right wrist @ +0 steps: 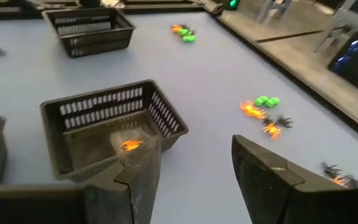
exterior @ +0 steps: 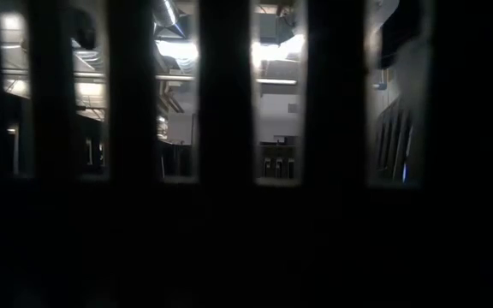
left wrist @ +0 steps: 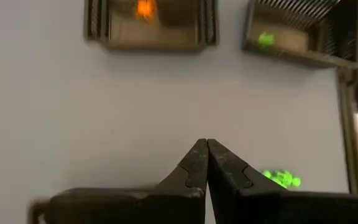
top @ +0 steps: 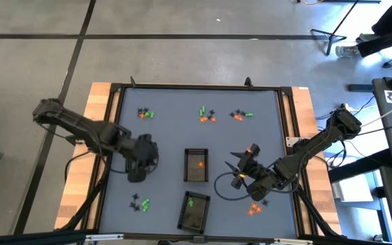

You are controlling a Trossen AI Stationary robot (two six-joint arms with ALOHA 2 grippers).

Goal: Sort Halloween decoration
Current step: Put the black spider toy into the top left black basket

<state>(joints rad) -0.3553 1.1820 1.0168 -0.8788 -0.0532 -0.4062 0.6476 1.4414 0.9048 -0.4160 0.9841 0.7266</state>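
Trinkets [top: 207, 116] lie scattered in clusters over the mat; only the right wrist view shows a third tray [right wrist: 91, 28]. Right gripper [right wrist: 194, 180], fingers apart and empty, hovers beside the orange-holding tray [right wrist: 110, 127]. Left gripper [left wrist: 206, 163], closed on the third tray's rim. Low view: blocked by dark bars.

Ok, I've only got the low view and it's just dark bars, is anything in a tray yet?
Observer: Yes, one bright orange plastic trinket lies in the dark slotted plastic tray at mid-table.
Operator: Where's the right pincer?
Observer: The right pincer hangs open beside that tray, holding nothing.
Operator: And the left?
Observer: The left pincer is shut on another tray's rim, over the grey mat on the first tray's other side.
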